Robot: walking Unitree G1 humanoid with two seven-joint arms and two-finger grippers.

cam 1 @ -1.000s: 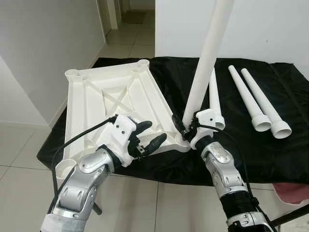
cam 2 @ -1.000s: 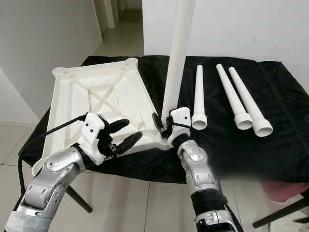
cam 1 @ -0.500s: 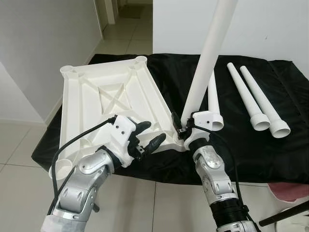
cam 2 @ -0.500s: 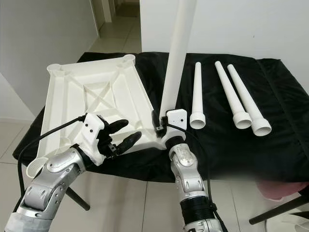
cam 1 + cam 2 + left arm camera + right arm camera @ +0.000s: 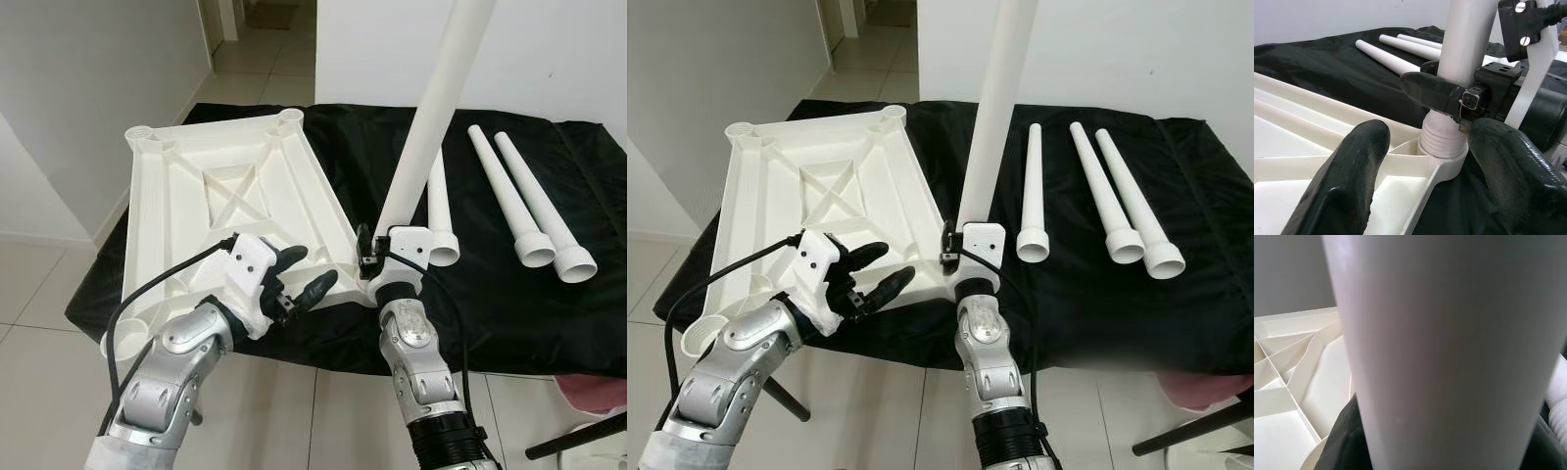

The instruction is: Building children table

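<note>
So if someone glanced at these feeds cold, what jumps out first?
The tall white leg standing in the near corner socket of the upturned tabletop, gripped low by the right end effector. Three spare legs lie on the black cloth to the right.

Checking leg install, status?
Right gripper shut on table leg, threaded end in tabletop corner socket. Left gripper open, hovering at tabletop edge. Three spare legs aside.

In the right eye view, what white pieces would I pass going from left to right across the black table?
Upside-down tabletop → upright leg held by the right gripper → thin lying leg → second lying leg → third lying leg.
</note>
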